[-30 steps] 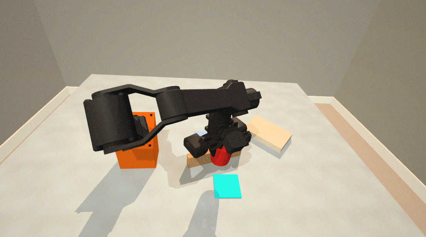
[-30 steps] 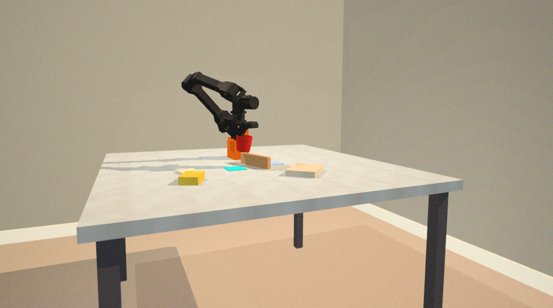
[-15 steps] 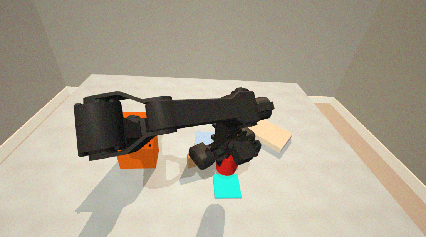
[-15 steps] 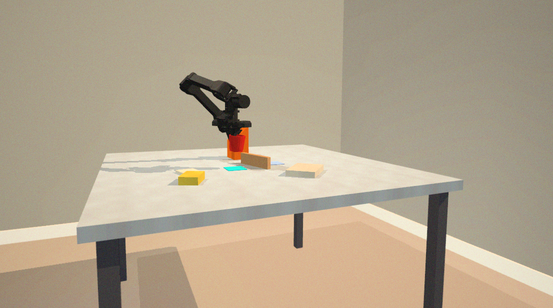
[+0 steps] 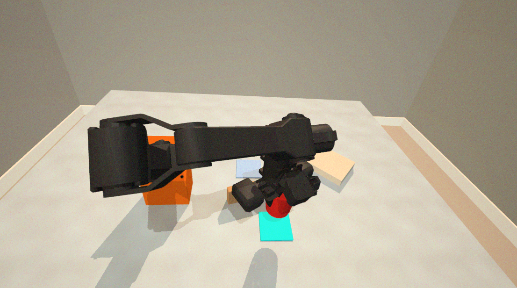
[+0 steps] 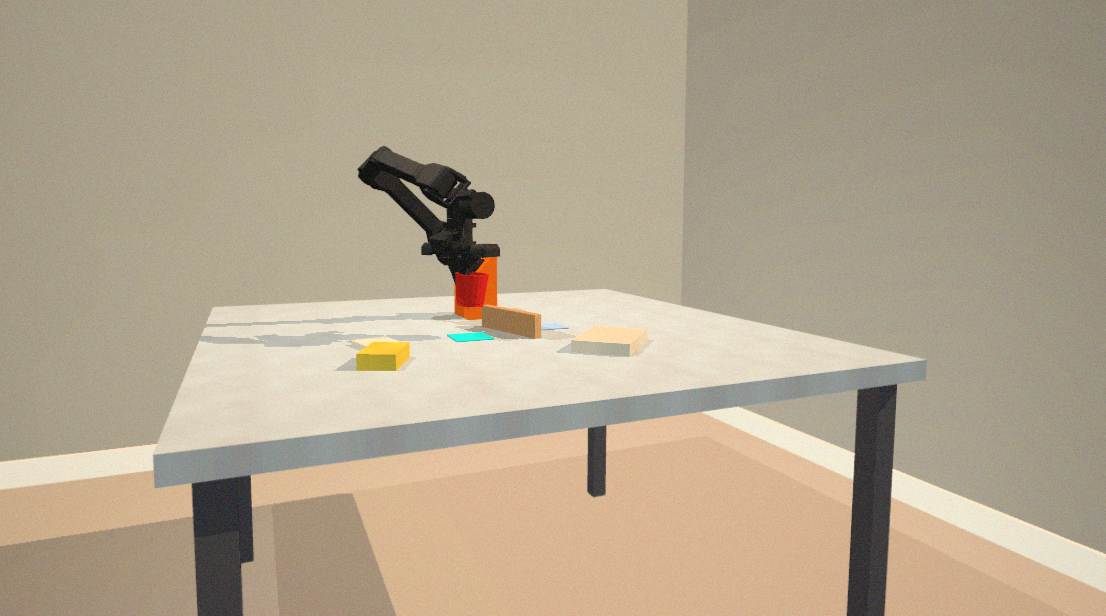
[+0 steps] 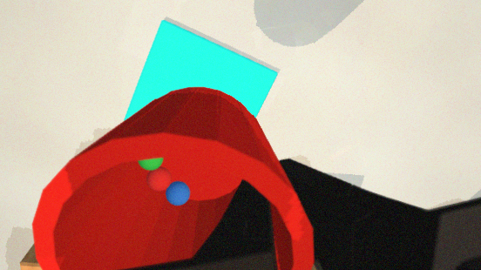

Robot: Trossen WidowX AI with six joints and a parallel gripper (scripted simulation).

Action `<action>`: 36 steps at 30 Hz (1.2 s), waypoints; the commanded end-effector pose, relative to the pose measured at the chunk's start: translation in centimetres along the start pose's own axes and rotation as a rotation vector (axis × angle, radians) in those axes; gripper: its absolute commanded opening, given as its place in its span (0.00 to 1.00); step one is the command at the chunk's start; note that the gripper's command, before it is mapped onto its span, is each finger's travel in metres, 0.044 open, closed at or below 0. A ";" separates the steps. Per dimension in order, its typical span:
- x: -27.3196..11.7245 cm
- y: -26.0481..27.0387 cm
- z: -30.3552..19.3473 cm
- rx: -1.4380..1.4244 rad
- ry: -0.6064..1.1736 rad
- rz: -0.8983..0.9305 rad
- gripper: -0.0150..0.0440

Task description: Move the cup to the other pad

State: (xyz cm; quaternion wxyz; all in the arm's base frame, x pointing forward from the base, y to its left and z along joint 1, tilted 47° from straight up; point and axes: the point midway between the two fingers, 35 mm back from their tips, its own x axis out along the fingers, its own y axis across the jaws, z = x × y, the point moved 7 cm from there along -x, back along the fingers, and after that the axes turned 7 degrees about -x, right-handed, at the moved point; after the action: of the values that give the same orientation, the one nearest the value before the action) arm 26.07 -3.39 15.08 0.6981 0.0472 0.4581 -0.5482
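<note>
One tabletop [image 6: 505,389] carries an orange base block [image 5: 167,189], a tan slab [image 5: 335,166], a wooden bar [image 6: 511,320], a yellow block [image 6: 382,355], a pale blue pad [image 5: 247,167] and a cyan pad [image 5: 276,227]. Smaller still, the hand [image 5: 280,193] is pinching the red cup [image 7: 183,178] by its rim, upright in the air over the cyan pad — not set down. Three marbles — green [image 7: 151,163], red [image 7: 159,179], blue [image 7: 178,193] — lie in its bottom.
</note>
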 end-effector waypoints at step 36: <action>5.1 -0.1 0.0 -0.009 -0.005 -0.003 0.25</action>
State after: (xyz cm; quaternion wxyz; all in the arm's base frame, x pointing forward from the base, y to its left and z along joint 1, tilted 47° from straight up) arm 26.07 -6.92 12.05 0.7006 0.0495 0.4541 -0.5482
